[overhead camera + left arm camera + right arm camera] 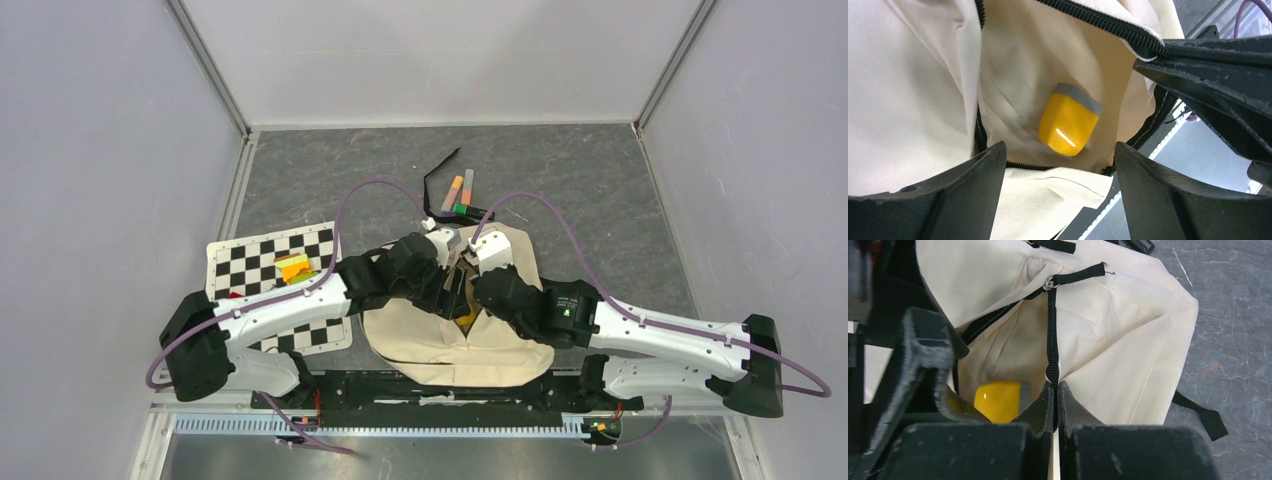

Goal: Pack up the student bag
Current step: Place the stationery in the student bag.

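1. The big cream fabric backpack lies flat on the grey stone-look worktop. It's right in front of the arm bases, about mid-worktop, just to the right of a black-and-white checkered mat.
2. Both arms reach in over the bag's opening, one from each side.
3. Right hand: fingers squeezed together on the black zipper edge of the opening, so it's clamped on the backpack itself.
4. Left hand: spread wide with nothing between the fingers, hanging right over the open mouth and looking down into it.
5. Inside the bag there's a glossy yellow block with a grey end, resting against the cream fabric. The left fingers aren't touching it.
6. On the checkered mat sits a little pile of orange, yellow and green pieces.
7. Beyond the far end of the bag are a couple of marker-like sticks, orange and green, next to a loose black strap.
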`<state>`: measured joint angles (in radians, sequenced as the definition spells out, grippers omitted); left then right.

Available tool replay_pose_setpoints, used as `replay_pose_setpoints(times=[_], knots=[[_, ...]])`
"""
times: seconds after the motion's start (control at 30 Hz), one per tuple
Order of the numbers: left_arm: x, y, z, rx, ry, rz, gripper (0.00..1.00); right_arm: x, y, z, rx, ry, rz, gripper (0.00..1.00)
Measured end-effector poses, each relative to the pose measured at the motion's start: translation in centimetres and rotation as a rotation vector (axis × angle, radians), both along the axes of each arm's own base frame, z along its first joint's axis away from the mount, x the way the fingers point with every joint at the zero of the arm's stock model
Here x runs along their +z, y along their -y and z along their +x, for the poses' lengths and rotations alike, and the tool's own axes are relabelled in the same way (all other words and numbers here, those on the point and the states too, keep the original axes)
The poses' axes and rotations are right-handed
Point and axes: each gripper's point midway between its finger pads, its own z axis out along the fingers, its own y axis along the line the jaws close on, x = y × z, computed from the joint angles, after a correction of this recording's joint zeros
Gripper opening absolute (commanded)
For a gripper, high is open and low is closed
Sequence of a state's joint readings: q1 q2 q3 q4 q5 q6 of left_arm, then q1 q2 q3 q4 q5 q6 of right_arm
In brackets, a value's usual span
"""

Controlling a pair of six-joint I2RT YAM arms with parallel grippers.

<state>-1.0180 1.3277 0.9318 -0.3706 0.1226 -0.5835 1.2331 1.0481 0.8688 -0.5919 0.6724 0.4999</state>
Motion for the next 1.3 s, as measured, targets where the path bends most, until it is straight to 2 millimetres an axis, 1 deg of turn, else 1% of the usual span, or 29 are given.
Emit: replay_pose_setpoints(times=[0.07, 0.13, 0.27, 0.4, 0.5, 0.53, 0.63, 0.7, 0.77, 0.83, 0.93, 1.03, 1.07, 1.1, 1.17, 1.23, 1.3], knots=[[0.1, -0.3, -0.1, 0.016, 0.006, -0.019, 0.8, 0.0, 0.0, 0.0, 0.0, 0.0, 0.002, 0.0], [0.1, -0.4, -0.2, 0.032, 0.001, -0.041, 0.74, 0.0, 0.0, 0.0, 0.001, 0.0, 0.002, 0.0], [-0.5, -0.3, -0.4, 0.072, -0.02, -0.1, 0.62, 0.1, -0.1, 0.0, 0.001, 0.001, 0.007, 0.0], [-1.0, 0.0, -0.5, 0.106, -0.043, -0.144, 0.56, 0.1, -0.2, 0.0, 0.002, 0.001, 0.008, 0.0], [-0.6, 0.5, -0.4, 0.119, -0.049, -0.181, 0.55, 0.1, -0.2, 0.0, 0.002, 0.001, 0.008, 0.0], [-0.5, 0.7, -0.4, 0.118, -0.047, -0.189, 0.56, 0.0, -0.2, 0.0, 0.002, 0.0, 0.008, 0.0], [0.2, 0.9, -0.3, 0.123, -0.028, -0.211, 0.65, -0.1, -0.1, 0.0, 0.001, 0.001, 0.007, 0.0], [1.1, 0.6, 0.0, 0.143, 0.003, -0.229, 0.74, -0.3, -0.1, 0.1, -0.002, 0.004, 0.005, 0.0], [2.6, -0.1, 0.6, 0.174, 0.056, -0.247, 0.83, -0.7, 0.1, 0.1, -0.008, 0.007, -0.002, 0.0], [3.7, -1.2, 1.2, 0.203, 0.105, -0.236, 0.87, -1.2, 0.4, 0.2, -0.017, 0.009, -0.01, 0.0], [6.1, -2.6, 3.2, 0.247, 0.181, -0.193, 0.91, -2.2, 0.8, 0.2, -0.032, 0.011, -0.022, 0.0], [8.0, -4.2, 6.2, 0.304, 0.231, -0.164, 0.92, -3.5, 1.3, 0.1, -0.046, 0.007, -0.025, 0.0], [8.5, -5.0, 7.9, 0.334, 0.243, -0.151, 0.92, -4.0, 1.5, 0.0, -0.05, 0.005, -0.021, 0.0], [8.8, -5.8, 9.5, 0.365, 0.253, -0.134, 0.91, -4.6, 1.7, -0.1, -0.052, 0.004, -0.011, 0.0], [8.6, -7.1, 12.2, 0.408, 0.26, -0.093, 0.91, -5.3, 1.9, -0.3, -0.055, 0.003, 0.019, 0.0], [8.2, -7.7, 14.6, 0.424, 0.262, -0.051, 0.88, -5.8, 2.0, -0.4, -0.055, 0.005, 0.057, 0.0], [7.5, -7.6, 17.1, 0.411, 0.26, -0.009, 0.84, -6.2, 1.9, -0.5, -0.054, 0.006, 0.087, 0.0]])
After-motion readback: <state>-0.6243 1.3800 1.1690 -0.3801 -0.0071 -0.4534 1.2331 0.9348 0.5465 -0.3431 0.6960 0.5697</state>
